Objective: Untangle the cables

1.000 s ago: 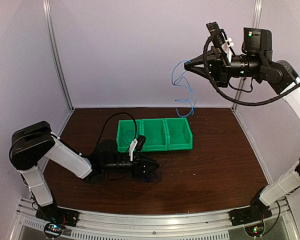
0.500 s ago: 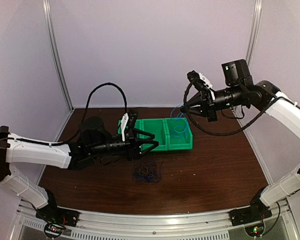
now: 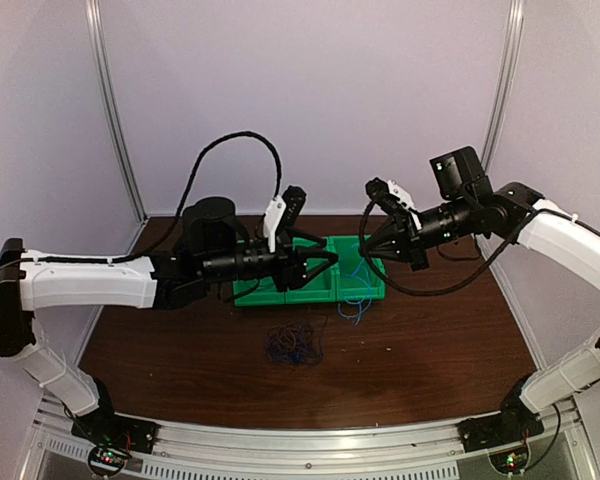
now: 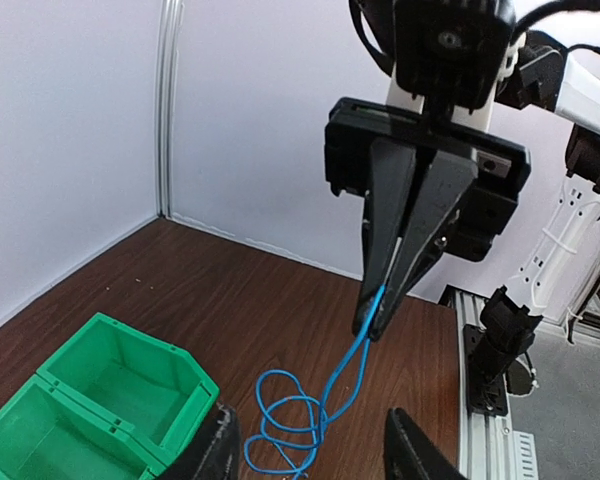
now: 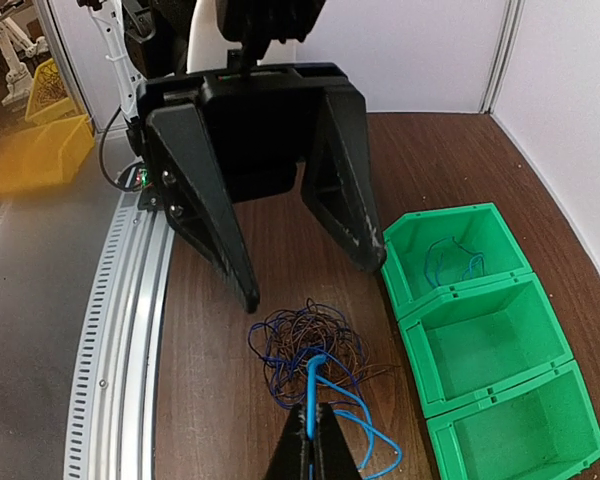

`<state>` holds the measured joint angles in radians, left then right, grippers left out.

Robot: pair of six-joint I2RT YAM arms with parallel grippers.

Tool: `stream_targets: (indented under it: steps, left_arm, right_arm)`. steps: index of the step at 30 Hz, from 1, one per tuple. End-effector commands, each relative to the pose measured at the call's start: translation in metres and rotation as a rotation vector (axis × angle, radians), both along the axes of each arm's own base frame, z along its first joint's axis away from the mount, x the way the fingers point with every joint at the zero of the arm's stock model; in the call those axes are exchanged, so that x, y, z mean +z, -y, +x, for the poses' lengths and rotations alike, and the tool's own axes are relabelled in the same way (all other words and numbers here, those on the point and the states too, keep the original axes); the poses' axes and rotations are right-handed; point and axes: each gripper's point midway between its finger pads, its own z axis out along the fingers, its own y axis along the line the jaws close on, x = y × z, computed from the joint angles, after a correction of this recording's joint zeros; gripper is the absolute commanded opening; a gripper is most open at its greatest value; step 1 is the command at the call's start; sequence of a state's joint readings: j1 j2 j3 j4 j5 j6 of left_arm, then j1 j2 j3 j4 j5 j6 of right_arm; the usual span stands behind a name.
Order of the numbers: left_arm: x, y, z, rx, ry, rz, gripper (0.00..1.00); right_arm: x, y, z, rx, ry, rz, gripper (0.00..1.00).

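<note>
Tabletop [image 3: 430, 350]: dark wood, across the lower half of the overhead view.

Arms: the left arm [image 3: 90, 285] reaches in from the left edge and the right arm [image 3: 570, 235] from the right. The two sets of jaws face each other above the green bin [image 3: 280, 292], near but apart.

Green bin: three compartments, mid-frame. In the right wrist view the uppermost compartment holds a thin wire [image 5: 450, 258].

Tangle of cables [image 3: 295, 342]: a loose knot of dark and blue wire on the tabletop, just in front of the bin and below both sets of jaws.

Blue cable [image 4: 315, 420]: pinched at its top by the right jaws, which are closed on it. It hangs nearly straight down, long axis vertical, with its lower part in loops. Cannot tell whether its end is free of the tangle.

Left jaws: open, nothing between them. In the left wrist view the hanging strand lies straight ahead, between the two fingers [image 4: 215, 450] at the bottom of the frame.

Judgement: the left arm is the free one and well lined up. A grip would go across the strand, below the right jaws. The right jaw tips just above and the bin rim beneath leave little room.
</note>
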<state>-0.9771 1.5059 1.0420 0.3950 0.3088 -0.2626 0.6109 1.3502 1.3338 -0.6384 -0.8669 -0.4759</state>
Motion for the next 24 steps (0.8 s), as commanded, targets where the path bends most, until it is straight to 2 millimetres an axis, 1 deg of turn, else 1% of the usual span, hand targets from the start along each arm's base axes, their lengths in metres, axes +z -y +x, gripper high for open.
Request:
stream_targets:
  steps: [1, 3, 7, 10, 15, 18, 21, 22, 23, 24]
  left_arm:
    - [0.003, 0.02, -0.009, -0.11, 0.0, -0.024, 0.49]
    - [0.001, 0.024, -0.01, -0.127, -0.005, -0.027, 0.45]
    - [0.0, 0.028, -0.012, -0.153, -0.01, -0.038, 0.44]
    - [-0.001, 0.031, -0.01, -0.153, -0.011, -0.035, 0.45]
    - [-0.005, 0.037, -0.008, -0.164, -0.016, -0.03, 0.39]
    - [-0.008, 0.04, -0.007, -0.169, -0.02, -0.027, 0.27]
    - [-0.007, 0.039, -0.007, -0.164, -0.018, -0.03, 0.11]
    - [-0.006, 0.038, -0.007, -0.162, -0.016, -0.032, 0.05]
    - [-0.004, 0.037, -0.007, -0.158, -0.015, -0.033, 0.0]
    - [-0.004, 0.036, -0.005, -0.145, -0.018, -0.032, 0.0]
  right_arm:
    - [0.006, -0.002, -0.006, 0.025, 0.019, 0.028, 0.0]
    - [0.006, -0.001, -0.007, 0.021, 0.024, 0.025, 0.01]
    - [0.004, 0.0, -0.007, 0.015, 0.024, 0.023, 0.01]
    - [0.004, 0.0, -0.008, 0.019, 0.018, 0.027, 0.01]
    - [0.005, -0.001, -0.009, 0.025, 0.012, 0.035, 0.01]
    - [0.006, -0.002, -0.009, 0.027, 0.008, 0.038, 0.01]
    - [0.005, -0.003, -0.007, 0.02, 0.007, 0.036, 0.03]
    - [0.004, -0.002, -0.006, 0.014, 0.004, 0.033, 0.11]
    - [0.002, -0.002, -0.004, 0.001, 0.005, 0.029, 0.25]
    - [0.0, 0.001, 0.0, -0.019, 0.008, 0.014, 0.39]
